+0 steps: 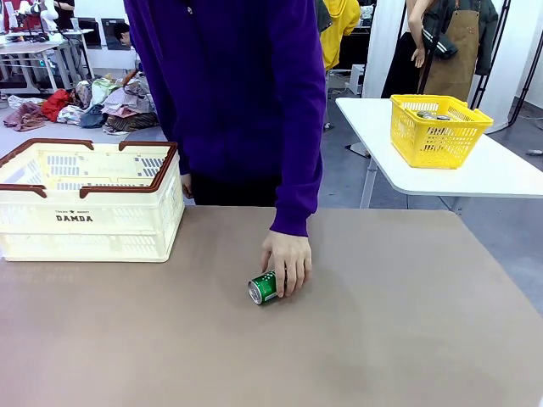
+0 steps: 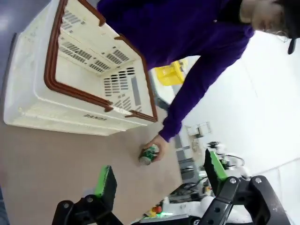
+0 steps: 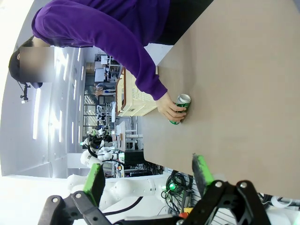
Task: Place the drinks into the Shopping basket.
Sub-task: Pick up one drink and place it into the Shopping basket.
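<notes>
Currently see one of the drinks, a green can (image 1: 262, 288), lying on its side on the brown table (image 1: 399, 339), near the middle, with a silver end turned toward the robot's side. Covered from above by the person's hand (image 1: 288, 259), with the fingers touching it. Lies well apart from the Shopping basket (image 1: 85, 229), standing upright at the far left part of the same table. In the left wrist view find the left gripper (image 2: 158, 172) above the table, fingers spread wide, not touching the can (image 2: 149, 154). Likewise the right gripper (image 3: 148, 171), green pads far apart and away from the can (image 3: 179, 108). Farther back at the right, see a yellow basket (image 1: 437, 131) on a white table (image 1: 509, 174).
</notes>
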### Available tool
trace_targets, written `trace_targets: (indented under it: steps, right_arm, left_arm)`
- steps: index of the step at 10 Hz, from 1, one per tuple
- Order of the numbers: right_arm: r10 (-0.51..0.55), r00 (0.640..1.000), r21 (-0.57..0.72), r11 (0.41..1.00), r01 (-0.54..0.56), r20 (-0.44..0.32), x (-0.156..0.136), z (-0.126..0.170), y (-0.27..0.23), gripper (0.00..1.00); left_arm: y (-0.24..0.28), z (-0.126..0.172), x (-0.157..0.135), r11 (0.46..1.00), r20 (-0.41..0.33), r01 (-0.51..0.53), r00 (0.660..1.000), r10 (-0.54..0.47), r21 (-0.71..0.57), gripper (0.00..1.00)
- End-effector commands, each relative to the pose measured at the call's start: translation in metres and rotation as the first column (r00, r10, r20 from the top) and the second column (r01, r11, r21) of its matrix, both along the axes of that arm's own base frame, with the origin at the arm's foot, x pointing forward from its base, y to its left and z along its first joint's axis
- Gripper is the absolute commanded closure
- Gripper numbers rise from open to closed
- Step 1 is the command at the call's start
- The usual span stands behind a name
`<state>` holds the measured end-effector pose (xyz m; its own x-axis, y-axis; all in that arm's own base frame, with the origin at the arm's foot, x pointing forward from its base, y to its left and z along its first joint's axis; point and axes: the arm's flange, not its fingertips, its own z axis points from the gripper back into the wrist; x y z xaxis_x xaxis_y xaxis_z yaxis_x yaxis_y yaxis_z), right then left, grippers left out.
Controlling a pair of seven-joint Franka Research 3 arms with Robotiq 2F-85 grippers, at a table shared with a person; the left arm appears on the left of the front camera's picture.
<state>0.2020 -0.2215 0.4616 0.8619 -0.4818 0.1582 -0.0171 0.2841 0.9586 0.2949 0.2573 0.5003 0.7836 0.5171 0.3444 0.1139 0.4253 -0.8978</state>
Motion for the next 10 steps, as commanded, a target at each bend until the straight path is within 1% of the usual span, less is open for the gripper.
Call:
trace_targets:
  steps: [1,2,3,4,5,6,7,8,9,10]
  right_arm:
    - [0.002,0.999,0.006,1.000,-0.003,0.037,0.001,0.002,-0.002,0.00]
    - [0.002,0.999,0.006,1.000,-0.003,0.037,0.001,0.002,-0.002,0.00]
    - [0.002,0.999,0.006,1.000,-0.003,0.037,0.001,0.002,-0.002,0.00]
    - [0.002,0.999,0.006,1.000,-0.003,0.037,0.001,0.002,-0.002,0.00]
    - [0.002,0.999,0.006,1.000,-0.003,0.037,0.001,0.002,-0.002,0.00]
    - [0.002,0.999,0.006,1.000,-0.003,0.037,0.001,0.002,-0.002,0.00]
    - [0.002,0.999,0.006,1.000,-0.003,0.037,0.001,0.002,-0.002,0.00]
    - [0.002,0.999,0.006,1.000,-0.003,0.037,0.001,0.002,-0.002,0.00]
    - [0.002,0.999,0.006,1.000,-0.003,0.037,0.001,0.002,-0.002,0.00]
    - [0.002,0.999,0.006,1.000,-0.003,0.037,0.001,0.002,-0.002,0.00]
  left_arm:
    - [-0.084,0.016,0.020,0.984,-0.052,-0.033,0.998,0.042,0.173,0.00]
    - [-0.131,0.017,0.036,0.965,-0.066,0.053,0.997,-0.037,0.258,0.00]
    - [-0.173,0.016,0.048,0.926,-0.080,0.114,0.993,-0.091,0.360,0.00]
    - [-0.194,0.018,0.057,0.909,-0.082,0.179,0.984,-0.160,0.376,0.00]
    - [-0.191,0.017,0.063,0.913,-0.099,0.193,0.981,-0.168,0.361,0.00]
    - [-0.181,0.017,0.061,0.921,-0.111,0.206,0.978,-0.179,0.329,0.00]
    - [-0.181,0.019,0.057,0.920,-0.111,0.203,0.978,-0.175,0.334,0.00]
    - [-0.202,0.020,0.057,0.894,-0.116,0.233,0.972,-0.204,0.382,0.00]
    - [-0.229,0.024,0.059,0.856,-0.117,0.287,0.958,-0.262,0.429,0.00]
    - [-0.268,0.031,0.063,0.792,-0.128,0.372,0.925,-0.357,0.484,0.00]
